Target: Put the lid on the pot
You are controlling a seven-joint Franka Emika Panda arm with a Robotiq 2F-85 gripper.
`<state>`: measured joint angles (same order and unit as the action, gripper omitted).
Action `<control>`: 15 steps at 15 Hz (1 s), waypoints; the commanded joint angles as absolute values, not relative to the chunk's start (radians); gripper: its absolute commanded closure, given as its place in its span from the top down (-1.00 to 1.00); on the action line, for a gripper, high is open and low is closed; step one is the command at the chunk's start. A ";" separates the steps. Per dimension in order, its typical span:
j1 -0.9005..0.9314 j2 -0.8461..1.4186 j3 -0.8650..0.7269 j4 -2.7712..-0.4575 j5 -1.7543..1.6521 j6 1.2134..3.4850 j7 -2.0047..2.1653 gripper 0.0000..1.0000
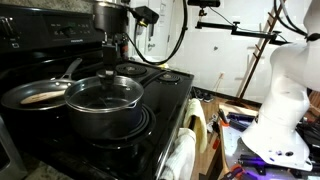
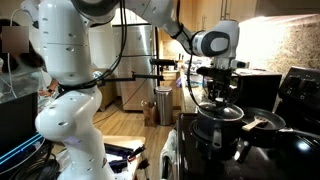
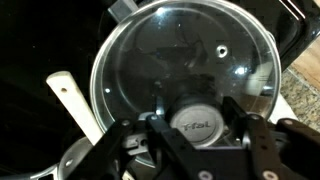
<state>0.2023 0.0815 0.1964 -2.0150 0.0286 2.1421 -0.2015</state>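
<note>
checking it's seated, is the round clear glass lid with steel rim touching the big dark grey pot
Touching: in an exterior view the lid rests flush on the pot, no gap.

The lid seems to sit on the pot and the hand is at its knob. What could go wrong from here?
1. The hand flanks the knob of the lid; if it rises before opening fully, it could drag the lid off the pot.
2. The frying pan stands close beside the pot; a sideways push could knock them together.
3. The lid's far rim is hard to see, so it may sit tilted.
</note>
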 commanded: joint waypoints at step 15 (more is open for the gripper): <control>0.190 0.020 0.182 -2.003 0.042 2.138 -0.211 1.00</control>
